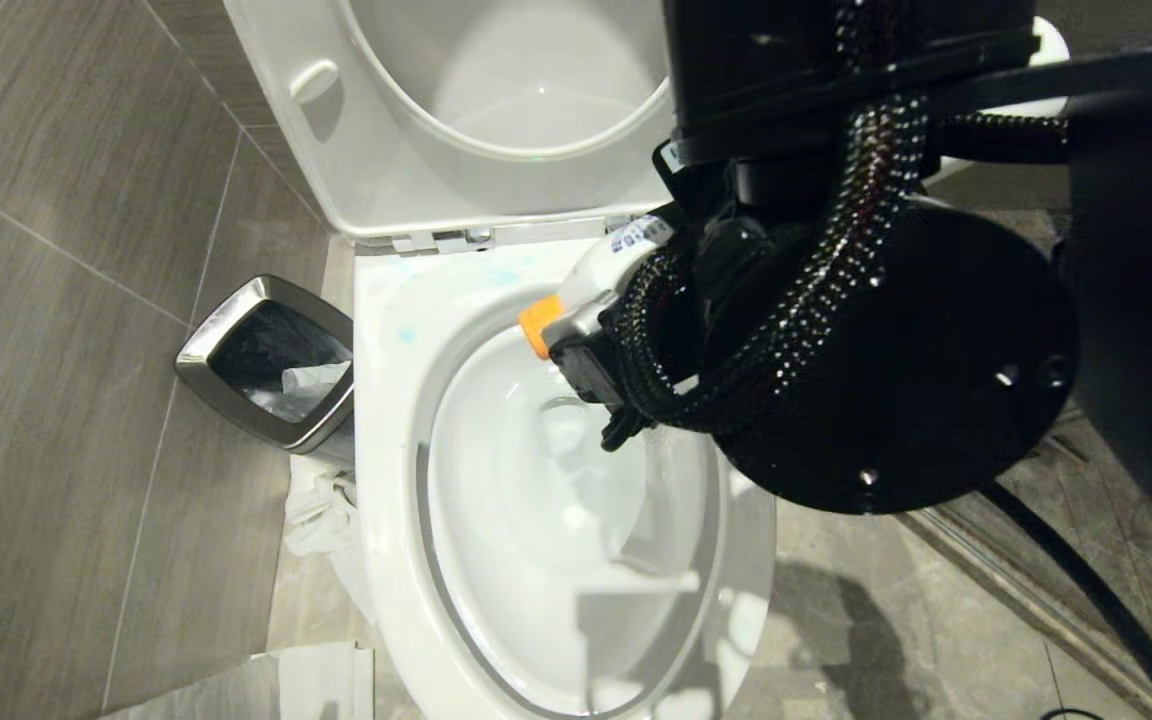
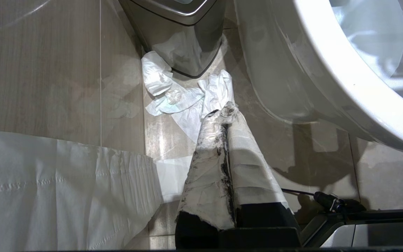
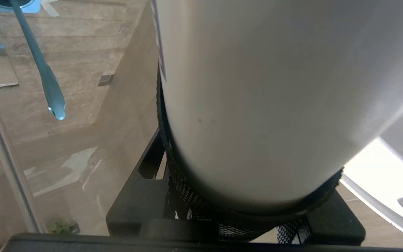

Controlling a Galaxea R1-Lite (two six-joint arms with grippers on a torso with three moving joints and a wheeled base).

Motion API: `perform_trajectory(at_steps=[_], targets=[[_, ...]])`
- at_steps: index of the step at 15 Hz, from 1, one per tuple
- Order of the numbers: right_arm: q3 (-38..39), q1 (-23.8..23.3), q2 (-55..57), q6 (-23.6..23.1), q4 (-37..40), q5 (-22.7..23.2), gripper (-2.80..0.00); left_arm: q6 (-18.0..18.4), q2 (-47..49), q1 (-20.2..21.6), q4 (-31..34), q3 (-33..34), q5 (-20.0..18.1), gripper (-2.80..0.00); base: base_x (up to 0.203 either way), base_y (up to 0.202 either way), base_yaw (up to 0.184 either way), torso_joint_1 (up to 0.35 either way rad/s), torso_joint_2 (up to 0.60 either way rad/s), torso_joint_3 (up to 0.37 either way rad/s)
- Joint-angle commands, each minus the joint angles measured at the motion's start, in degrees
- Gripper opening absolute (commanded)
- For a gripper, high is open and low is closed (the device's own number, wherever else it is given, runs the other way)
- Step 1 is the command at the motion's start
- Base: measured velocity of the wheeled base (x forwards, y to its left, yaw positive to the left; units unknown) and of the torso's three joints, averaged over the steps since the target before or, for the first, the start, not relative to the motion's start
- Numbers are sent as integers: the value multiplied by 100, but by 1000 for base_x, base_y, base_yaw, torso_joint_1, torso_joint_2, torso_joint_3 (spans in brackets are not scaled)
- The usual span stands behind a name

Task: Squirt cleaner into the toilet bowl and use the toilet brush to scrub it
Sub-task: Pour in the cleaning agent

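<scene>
The right gripper (image 1: 596, 370) hangs over the far part of the toilet bowl (image 1: 386, 480), and its jaws are squeezed around the white cleaner (image 1: 601, 275) bottle, whose orange tip points left and down toward the bowl. The left gripper (image 2: 224, 113) sits low by the floor on the left of the toilet, with its 2 wrapped fingers pressed together on nothing. The toilet brush (image 3: 42, 66) stands far off to the side, away from both grippers.

Grey floor tiles (image 1: 56, 300) (wood-grained, seemingly).
</scene>
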State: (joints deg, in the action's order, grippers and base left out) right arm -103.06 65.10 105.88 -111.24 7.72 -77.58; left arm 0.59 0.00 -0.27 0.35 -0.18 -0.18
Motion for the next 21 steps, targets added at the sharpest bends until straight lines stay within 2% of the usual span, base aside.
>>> perform_trajectory(at_steps=[1,12,17,21], targets=[[-4,-6,30,-65,11,-47,-280,3,9,0,1,1,1,-280,0,0,0,0,0,0],[23,-6,3,-73,55,-55,-280,3,9,0,1,1,1,-280,0,0,0,0,0,0],[5,-15,-10,-552,28,-170,-280,3,9,0,1,1,1,-280,0,0,0,0,0,0],[5,-53,21,-557,19,-170,-280,3,9,0,1,1,1,-280,0,0,0,0,0,0]])
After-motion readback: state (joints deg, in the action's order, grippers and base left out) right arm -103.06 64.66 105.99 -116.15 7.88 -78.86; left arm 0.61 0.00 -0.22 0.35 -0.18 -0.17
